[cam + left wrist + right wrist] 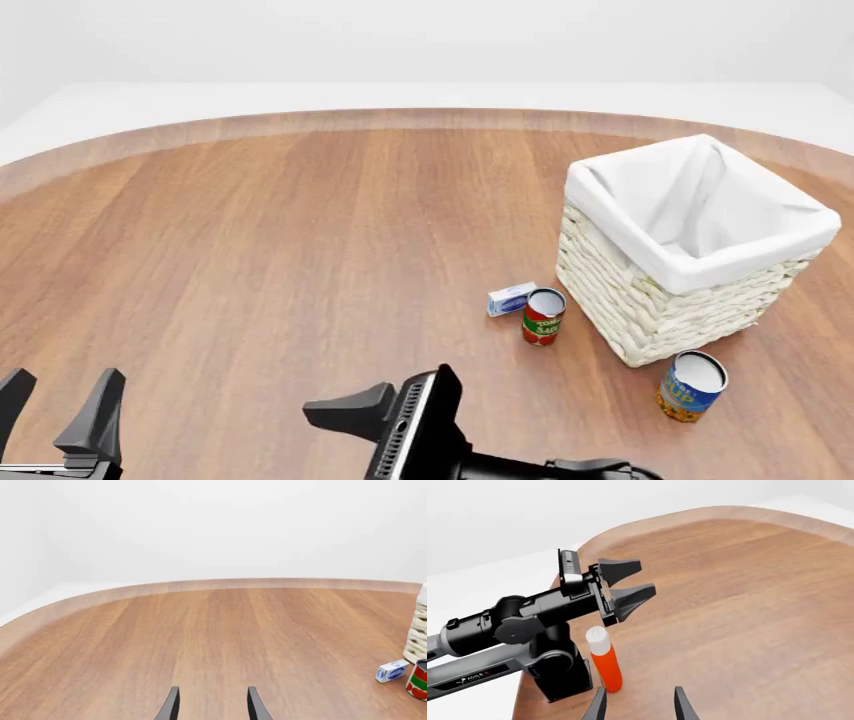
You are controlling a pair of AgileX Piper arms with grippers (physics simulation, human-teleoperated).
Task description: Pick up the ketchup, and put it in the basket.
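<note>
Ketchup upright near the left arm's base, not grabbed yet, seen only from the right wrist | basket far right, looks empty | right gripper aimed at the bottle, jaws apart, holding nothing | left gripper hovering open, also empty | pretty much everything left to do

The basket stood on the right side of the wooden table, with a red-and-green can and a small blue-and-white box just beside its near-left corner and a blue-and-orange can close to its near corner. At the lower left edge the left claw showed 2 dark fingers spread apart with nothing between them. The right claw sat at the bottom centre, turned sideways toward the left, also empty, though how wide it stood was hard to judge.
</note>
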